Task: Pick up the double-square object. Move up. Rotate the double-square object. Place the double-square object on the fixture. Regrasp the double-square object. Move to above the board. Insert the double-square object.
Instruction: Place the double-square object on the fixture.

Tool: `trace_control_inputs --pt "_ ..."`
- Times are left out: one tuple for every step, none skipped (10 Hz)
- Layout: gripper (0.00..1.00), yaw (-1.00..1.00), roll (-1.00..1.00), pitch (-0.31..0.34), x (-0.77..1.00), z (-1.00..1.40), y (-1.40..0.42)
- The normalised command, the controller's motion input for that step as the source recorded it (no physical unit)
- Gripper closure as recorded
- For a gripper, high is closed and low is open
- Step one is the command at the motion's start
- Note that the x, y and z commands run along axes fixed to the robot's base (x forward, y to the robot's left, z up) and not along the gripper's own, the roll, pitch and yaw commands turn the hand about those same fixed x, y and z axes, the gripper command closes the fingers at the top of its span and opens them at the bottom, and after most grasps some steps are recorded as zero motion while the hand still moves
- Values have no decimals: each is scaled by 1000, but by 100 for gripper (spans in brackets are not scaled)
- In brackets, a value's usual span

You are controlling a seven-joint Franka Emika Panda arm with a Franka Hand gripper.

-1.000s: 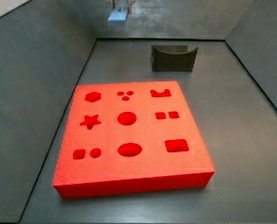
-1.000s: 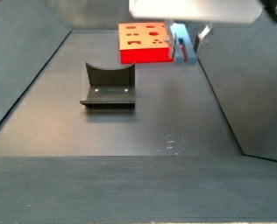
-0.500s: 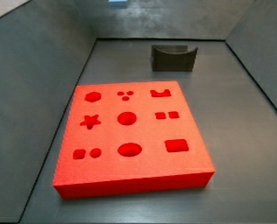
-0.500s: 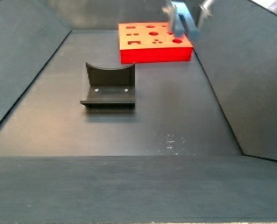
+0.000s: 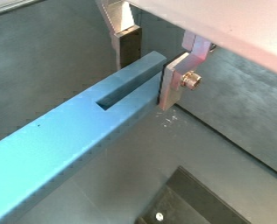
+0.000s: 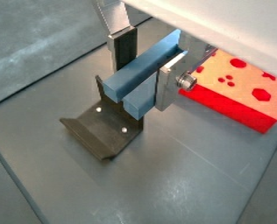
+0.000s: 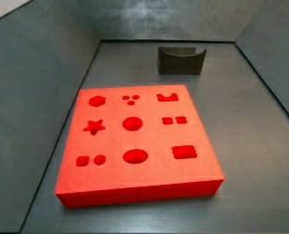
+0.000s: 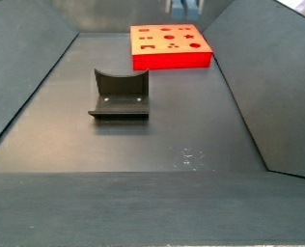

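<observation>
In both wrist views my gripper (image 5: pixel 151 70) (image 6: pixel 147 74) is shut on the double-square object (image 5: pixel 71 131) (image 6: pixel 135 80), a slim blue-grey bar with a slot in its face, held by one end high above the floor. The fixture (image 6: pixel 100 136), a dark notched block, stands on the floor below the bar and shows in both side views (image 7: pixel 180 59) (image 8: pixel 119 94). The board (image 6: pixel 235 83), a bright red slab with shaped recesses, lies beside it (image 7: pixel 141 137) (image 8: pixel 168 45). Gripper and bar are out of one side view but still show at the top edge of the other.
Grey sloping walls (image 7: pixel 43 64) (image 8: pixel 26 87) enclose the dark floor on all sides. A small pale scuff (image 8: pixel 187 156) marks the floor near the fixture.
The gripper with the blue bar has risen out of the top of one side view but still shows at the top edge of the other. The board and fixture have not moved.
</observation>
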Motion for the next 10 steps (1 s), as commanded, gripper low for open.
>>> trace_control_inputs --pt "100 32 -52 135 1000 185 -94" --pt "100 36 -44 145 1000 149 -77" --pt "100 37 -43 145 1000 135 -70" --pt "100 39 -42 145 1000 108 -59" --pt "100 40 -43 145 1000 96 -53" --pt "100 40 -49 153 1000 83 -44" --pt "100 38 -56 155 1000 67 -33" --pt "100 36 -60 150 1000 51 -26" --pt "100 123 -1000 139 1000 -783 196" --pt "100 114 -1000 135 1000 -844 225"
